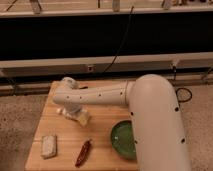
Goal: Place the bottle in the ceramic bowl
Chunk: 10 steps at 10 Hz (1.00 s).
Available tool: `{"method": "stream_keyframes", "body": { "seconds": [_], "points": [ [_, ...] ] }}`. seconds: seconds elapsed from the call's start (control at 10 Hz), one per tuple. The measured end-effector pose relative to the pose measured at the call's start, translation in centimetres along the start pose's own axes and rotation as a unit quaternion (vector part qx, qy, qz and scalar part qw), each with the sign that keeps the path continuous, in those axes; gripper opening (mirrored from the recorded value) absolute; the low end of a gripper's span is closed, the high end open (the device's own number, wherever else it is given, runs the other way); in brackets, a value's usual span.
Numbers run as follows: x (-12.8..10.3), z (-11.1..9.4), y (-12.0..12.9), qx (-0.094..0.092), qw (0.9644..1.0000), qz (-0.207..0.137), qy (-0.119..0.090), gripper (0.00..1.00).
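Note:
The cream-white bottle (83, 118) lies on the wooden table (60, 160) left of centre, and only its lower end shows from under my gripper. My gripper (71, 110) is directly over it, at the end of the white arm that reaches in from the right. The glossy green ceramic bowl (122, 139) sits at the table's front right, and its right part is hidden by my arm. The bottle is about a bowl's width to the left of the bowl.
A flat whitish block (49, 146) lies at the front left of the table. A red chili pepper (83, 152) lies between the block and the bowl. Behind the table is a dark wall with a black cable (122, 42) hanging down.

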<state>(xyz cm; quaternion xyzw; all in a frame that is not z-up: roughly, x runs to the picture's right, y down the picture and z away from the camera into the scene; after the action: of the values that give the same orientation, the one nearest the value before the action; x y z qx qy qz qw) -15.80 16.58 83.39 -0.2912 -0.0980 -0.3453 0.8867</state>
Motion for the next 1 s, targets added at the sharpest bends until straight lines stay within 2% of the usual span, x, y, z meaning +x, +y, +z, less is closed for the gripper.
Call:
{"method": "stream_keyframes", "body": {
  "seconds": [0.2,0.3,0.4,0.6,0.7,0.9,1.0],
  "points": [
    [0.1,-0.1,-0.2,0.0,1.0,-0.001,-0.004,0.8],
    [0.6,-0.6,-0.6,-0.001,0.9998,-0.006,-0.018,0.8],
    [2.1,-1.5,-1.5,-0.004,0.9991,-0.018,-0.039,0.8],
    [4.6,-2.6,-4.0,-0.007,0.9963,-0.051,-0.069,0.8],
    [5.7,-3.1,-5.0,-0.009,0.9952,-0.055,-0.08,0.8],
    [6.4,-3.0,-5.4,-0.009,0.9949,-0.042,-0.091,0.8],
    [6.0,-2.8,-5.0,-0.012,0.9949,-0.029,-0.096,0.8]
  ]
}}
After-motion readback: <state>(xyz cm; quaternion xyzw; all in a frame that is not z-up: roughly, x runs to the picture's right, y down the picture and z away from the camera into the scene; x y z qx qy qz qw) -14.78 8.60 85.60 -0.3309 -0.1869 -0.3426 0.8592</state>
